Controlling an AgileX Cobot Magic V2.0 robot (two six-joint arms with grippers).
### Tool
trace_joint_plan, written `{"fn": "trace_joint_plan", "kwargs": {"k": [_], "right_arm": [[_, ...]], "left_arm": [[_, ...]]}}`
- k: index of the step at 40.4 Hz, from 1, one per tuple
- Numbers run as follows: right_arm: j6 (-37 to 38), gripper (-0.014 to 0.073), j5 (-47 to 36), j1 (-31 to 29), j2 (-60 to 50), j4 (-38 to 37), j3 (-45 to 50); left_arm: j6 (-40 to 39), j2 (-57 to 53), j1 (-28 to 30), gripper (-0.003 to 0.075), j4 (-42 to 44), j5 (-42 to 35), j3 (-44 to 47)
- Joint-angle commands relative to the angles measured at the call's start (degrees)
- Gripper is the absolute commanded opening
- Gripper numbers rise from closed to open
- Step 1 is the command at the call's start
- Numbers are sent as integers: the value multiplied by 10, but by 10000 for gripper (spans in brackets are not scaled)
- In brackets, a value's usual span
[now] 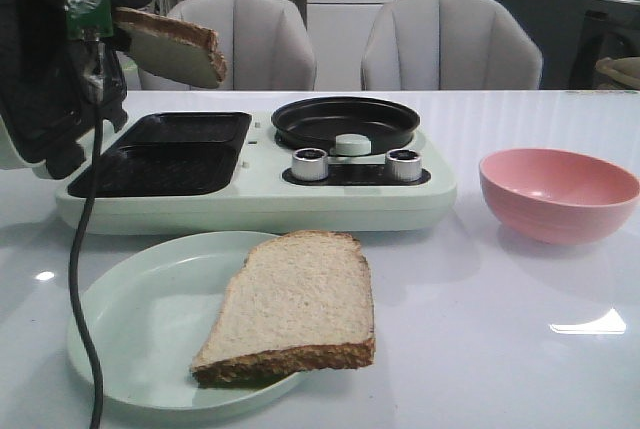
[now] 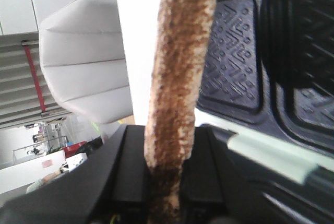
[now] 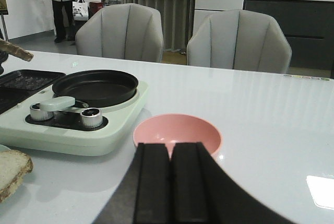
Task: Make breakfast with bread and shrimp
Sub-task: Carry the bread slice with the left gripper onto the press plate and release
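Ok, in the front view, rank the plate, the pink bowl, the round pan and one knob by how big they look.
1. Plate, widest, though nearest the camera.
2. Pink bowl and round pan: similar width; the pan sits farther back, so no ranking between them.
3. Knob, clearly smallest.

Table (image 1: pixel 520 349): glossy white, reflections all over.
Breakfast maker (image 1: pixel 255 189): pale green, sits mid-table, taken as the landmark here.
Plate (image 1: pixel 140 329): pale green, just in front of the maker, toward its left end.
Bowl (image 1: pixel 558 192): pink, right of the maker, close but apart.
Cable (image 1: pixel 82 299): black, trails down across the plate's left side.
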Motion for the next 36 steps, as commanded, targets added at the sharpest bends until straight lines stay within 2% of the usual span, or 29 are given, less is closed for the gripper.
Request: {"fn": "trace_joint_plan", "kwargs": {"k": [1,15,33,36], "right_arm": [[-2,-33,-53,2,-11,-7,-2],[-2,-33,-53,2,-11,-7,-2],[-2,-33,-53,2,-11,-7,-2],[-2,-33,-53,2,-11,-7,-2]], "left_arm": [[-16,15,16,176,-4,-25,-56],[-64,140,29,176,-2,-30,-169],[-64,171,33,180,-24,6,-160],[-64,171,33,210,-32,5,-160]]}}
